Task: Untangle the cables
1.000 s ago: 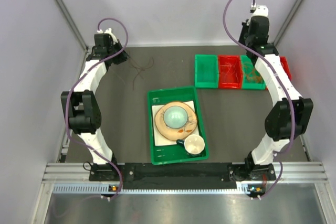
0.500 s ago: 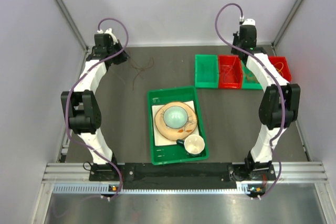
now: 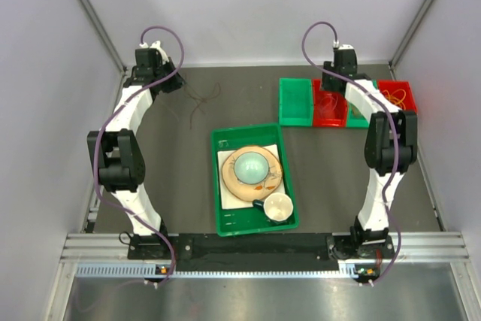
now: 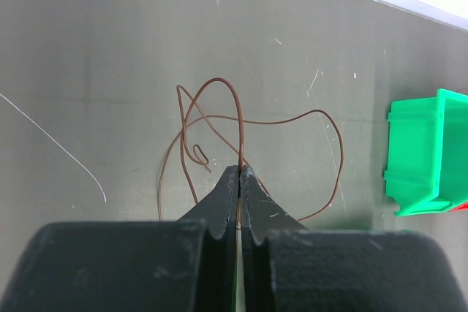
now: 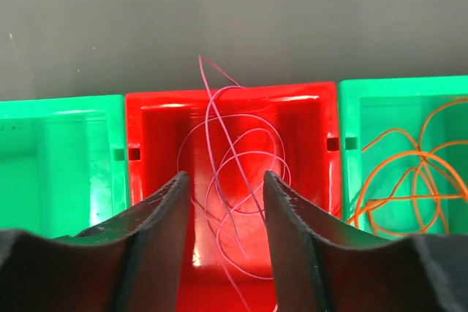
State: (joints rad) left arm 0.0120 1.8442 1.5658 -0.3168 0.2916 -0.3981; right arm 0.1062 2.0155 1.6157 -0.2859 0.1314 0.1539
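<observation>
Left arm [image 3: 129, 114]: elbow low and folded, forearm rising away toward far rear, wrist at far left corner. Left claw [image 4: 240, 174]: fingers pressed flat together, tips pinching brown cable [image 4: 219, 118]. Right arm [image 3: 385, 140]: upright, elbow mid-height, forearm slanting inward and away. Right claw [image 5: 224, 180]: pointing downward, fingers spread, clear gap between tips.

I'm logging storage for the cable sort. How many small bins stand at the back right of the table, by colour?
Green bins: 2
Red bins: 2
Total: 4
</observation>
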